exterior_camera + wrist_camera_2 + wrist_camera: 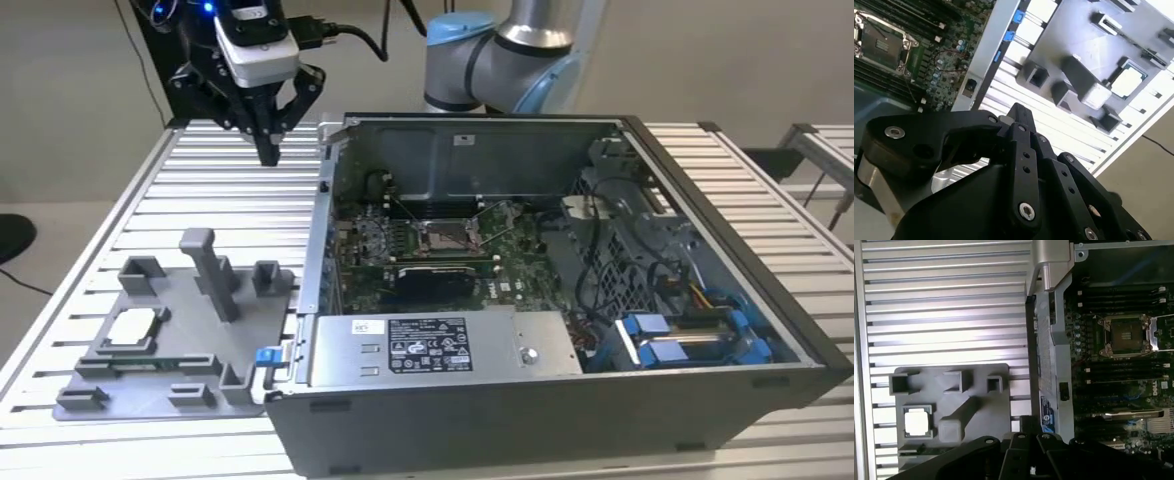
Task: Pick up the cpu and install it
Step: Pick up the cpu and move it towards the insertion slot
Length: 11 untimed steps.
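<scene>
Claw (270, 150) up high over the slatted metal surface (240, 190), at the exterior view's left, just off the back corner of the open PC case (561, 410). Fingers pinched together to a point, nothing between them. Same in both wrist views: black linkages run to a closed tip (1021, 115) (1029, 421), empty.

Cpu (134, 328) not picked. It sits flat, silvery top up, in a square pocket of the grey tray (187, 330), which lies on the surface beside the case, nearer the camera than the claw. Cpu and claw well apart. In the first wrist view the cpu (916, 421) shows square in its pocket, with the tray's (934, 390) block-shaped pockets around it. In the second wrist view the cpu (1128, 81) lies past the tray's (1064, 30) blocks.

A tall grey post (214, 275) stands on the tray, just beside the cpu pocket.

Inside the case: green mobo (387, 250) lying flat, socket (447, 237) near its middle w/ a metal frame round it. Socket also seen in both wrist views (881, 42) (1126, 335); no chip seated that I can see. Silver labelled PSU box (441, 345) along the case's near wall.

Arm (501, 50), grey w/ blue joint caps, stands behind the case.
</scene>
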{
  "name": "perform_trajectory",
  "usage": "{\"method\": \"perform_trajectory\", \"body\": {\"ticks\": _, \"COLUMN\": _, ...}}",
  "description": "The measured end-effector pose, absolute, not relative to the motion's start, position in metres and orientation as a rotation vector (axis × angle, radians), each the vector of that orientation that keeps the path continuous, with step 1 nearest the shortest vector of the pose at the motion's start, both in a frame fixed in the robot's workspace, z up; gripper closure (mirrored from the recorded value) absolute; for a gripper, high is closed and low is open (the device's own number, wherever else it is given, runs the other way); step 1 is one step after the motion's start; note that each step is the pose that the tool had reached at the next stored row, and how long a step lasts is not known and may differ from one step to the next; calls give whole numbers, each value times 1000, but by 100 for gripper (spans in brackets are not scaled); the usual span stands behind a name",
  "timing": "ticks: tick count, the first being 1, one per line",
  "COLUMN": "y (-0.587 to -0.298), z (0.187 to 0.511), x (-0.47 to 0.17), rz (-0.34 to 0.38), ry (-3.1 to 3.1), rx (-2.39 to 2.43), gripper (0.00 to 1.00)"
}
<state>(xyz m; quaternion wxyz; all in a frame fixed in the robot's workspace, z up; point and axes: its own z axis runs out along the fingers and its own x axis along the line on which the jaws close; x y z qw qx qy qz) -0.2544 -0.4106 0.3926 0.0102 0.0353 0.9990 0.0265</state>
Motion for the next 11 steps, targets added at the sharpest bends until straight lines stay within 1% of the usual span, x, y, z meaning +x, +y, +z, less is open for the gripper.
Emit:
{"method": "perform_trajectory", "body": {"ticks": 6, "y": -422, "z": 393, "x": -264, "rz": 85, "ry": 3118, "rx": 111, "gripper": 100}}
{"method": "perform_trajectory", "body": {"ticks": 11, "y": -425, "z": 392, "x": -276, "rz": 87, "ry": 3118, "rx": 111, "gripper": 100}}
